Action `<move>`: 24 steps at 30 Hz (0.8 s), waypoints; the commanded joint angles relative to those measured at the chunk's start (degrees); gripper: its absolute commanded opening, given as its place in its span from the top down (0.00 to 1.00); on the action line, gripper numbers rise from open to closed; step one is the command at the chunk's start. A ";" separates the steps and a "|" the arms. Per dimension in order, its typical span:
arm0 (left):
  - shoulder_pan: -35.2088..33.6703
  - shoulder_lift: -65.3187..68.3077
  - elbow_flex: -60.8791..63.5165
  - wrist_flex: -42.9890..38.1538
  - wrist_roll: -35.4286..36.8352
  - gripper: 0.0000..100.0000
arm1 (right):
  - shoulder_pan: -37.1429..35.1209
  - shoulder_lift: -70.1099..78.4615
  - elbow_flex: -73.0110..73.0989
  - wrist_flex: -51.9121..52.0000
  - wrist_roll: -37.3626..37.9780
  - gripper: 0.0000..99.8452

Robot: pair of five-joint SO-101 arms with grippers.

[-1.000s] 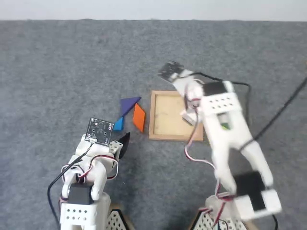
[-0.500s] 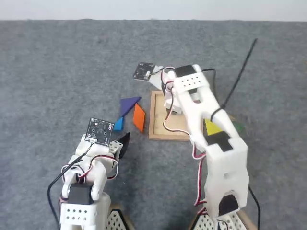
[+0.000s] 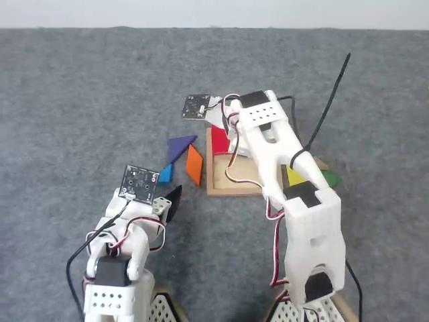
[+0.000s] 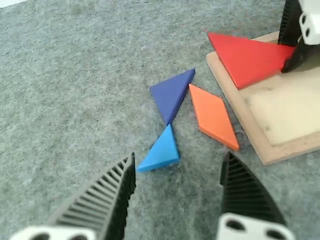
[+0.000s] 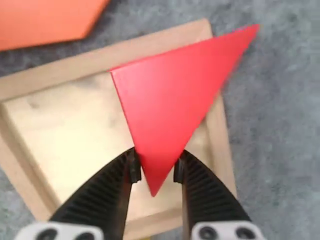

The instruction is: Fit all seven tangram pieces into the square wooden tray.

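Note:
My right gripper (image 5: 156, 167) is shut on one corner of a large red triangle (image 5: 175, 100). That triangle lies tilted across a corner of the square wooden tray (image 5: 90, 60), one tip overhanging the rim. From above, the red triangle (image 3: 218, 141) sits at the far left corner of the tray (image 3: 231, 189), under the right gripper (image 3: 223, 131). On the carpet left of the tray lie a purple triangle (image 3: 179, 146), an orange parallelogram (image 3: 194, 164) and a small blue triangle (image 3: 165, 174). My left gripper (image 4: 175, 185) hangs open just short of the blue triangle (image 4: 161, 150).
A yellow piece (image 3: 293, 176) and a green piece (image 3: 330, 178) lie right of the tray, partly hidden by the right arm. The purple triangle (image 4: 172, 92) and the orange parallelogram (image 4: 214, 116) almost touch. Grey carpet covers the table.
The right arm has swung left over the tray, bringing the red triangle to the tray's far left corner and uncovering the yellow and green pieces. The left arm has stayed still.

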 commanded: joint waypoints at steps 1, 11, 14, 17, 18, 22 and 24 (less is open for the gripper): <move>-0.18 -0.88 -0.57 0.53 -0.26 0.73 | 3.82 -1.19 -5.01 0.84 -2.55 0.93; -0.18 -0.88 -0.57 0.53 -0.26 0.73 | 9.01 -1.01 -6.86 1.36 -6.59 0.93; -0.18 -0.88 -0.57 0.53 -0.26 0.73 | 8.31 -1.45 -7.56 0.57 -16.09 0.93; -0.18 -0.88 -0.57 0.53 -0.26 0.73 | 4.18 -1.36 -7.03 0.66 -24.62 0.93; -0.18 -0.88 -0.57 0.53 -0.26 0.73 | 2.95 -1.10 -7.03 0.13 -26.81 0.93; -0.18 -0.88 -0.57 0.53 -0.26 0.73 | -0.22 -1.45 -7.12 -3.47 -34.11 0.93; -0.18 -0.88 -0.57 0.53 -0.26 0.73 | -0.66 -1.45 -7.12 -3.74 -36.13 0.93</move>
